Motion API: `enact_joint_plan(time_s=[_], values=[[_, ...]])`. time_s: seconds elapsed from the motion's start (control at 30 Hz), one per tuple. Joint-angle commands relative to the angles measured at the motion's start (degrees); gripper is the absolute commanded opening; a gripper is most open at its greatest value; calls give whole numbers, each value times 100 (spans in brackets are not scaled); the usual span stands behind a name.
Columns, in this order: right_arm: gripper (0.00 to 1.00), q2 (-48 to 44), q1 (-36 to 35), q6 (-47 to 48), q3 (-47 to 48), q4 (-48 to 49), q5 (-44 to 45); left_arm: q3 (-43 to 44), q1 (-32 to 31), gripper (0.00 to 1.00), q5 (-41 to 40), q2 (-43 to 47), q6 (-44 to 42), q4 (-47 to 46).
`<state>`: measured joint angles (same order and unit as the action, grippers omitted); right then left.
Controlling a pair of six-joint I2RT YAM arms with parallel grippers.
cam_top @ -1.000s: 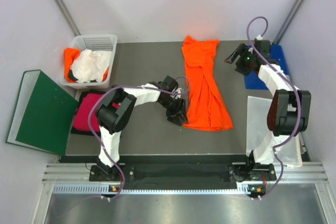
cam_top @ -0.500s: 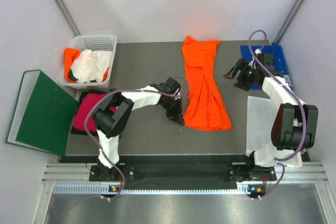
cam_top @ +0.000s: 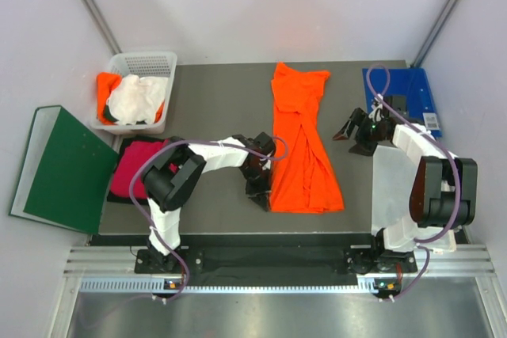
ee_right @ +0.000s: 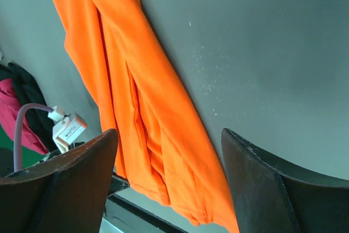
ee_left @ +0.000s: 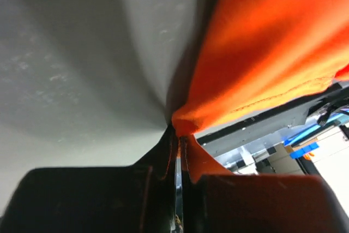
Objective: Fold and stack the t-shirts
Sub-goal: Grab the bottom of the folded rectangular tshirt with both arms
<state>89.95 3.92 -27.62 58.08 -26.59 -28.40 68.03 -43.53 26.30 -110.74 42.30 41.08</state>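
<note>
Two arms, one orange t-shirt mid-frame on the worktop.
Left arm jaws clenched on its lower-left hem; right arm jaws released.

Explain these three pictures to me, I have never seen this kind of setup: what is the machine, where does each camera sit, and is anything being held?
Two robot arms are bolted at the near edge of a dark table. The wide picture looks down from above; the other two come from a camera on each wrist. A long orange t-shirt lies mid-table. The left claw is shut on its near left edge. The right claw is open, holding nothing, to the shirt's right. A white basket at far left holds more cloth; a magenta shirt and a green binder lie nearer; a blue folder sits far right.
</note>
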Motion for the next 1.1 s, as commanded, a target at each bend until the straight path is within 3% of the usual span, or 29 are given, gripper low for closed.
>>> enact_joint_plan(time_s=[0.0,0.03,0.1,0.13,0.17,0.2,0.23,0.37,0.53,0.77,1.07], values=[[77,-100,38,160,-60,84,-157,61,-24,51,-257,78,-126,593],[77,-127,38,221,-60,31,-139,131,-24,70,-379,105,-152,707],[79,-267,38,326,-34,-39,-96,438,-68,99,-923,384,-257,998],[80,-320,38,397,-34,-118,-52,552,-103,99,-1082,526,-293,1016],[86,-442,30,441,-34,-162,1,745,-129,99,-1232,675,-354,964],[98,-504,30,485,-43,-206,184,816,-182,99,-1277,955,-372,685],[100,-575,38,494,-69,-241,256,861,-200,99,-1216,1071,-381,517],[100,-777,38,520,-236,-224,344,1308,-331,99,-899,1081,-424,40],[100,-769,38,336,-464,-110,362,2265,-753,95,-689,221,-723,154],[100,-751,108,90,-754,-13,572,3251,-1175,57,-679,-817,-890,374],[100,-707,741,-104,-1062,136,222,4350,-1754,61,-1294,-1546,-1575,1165]])
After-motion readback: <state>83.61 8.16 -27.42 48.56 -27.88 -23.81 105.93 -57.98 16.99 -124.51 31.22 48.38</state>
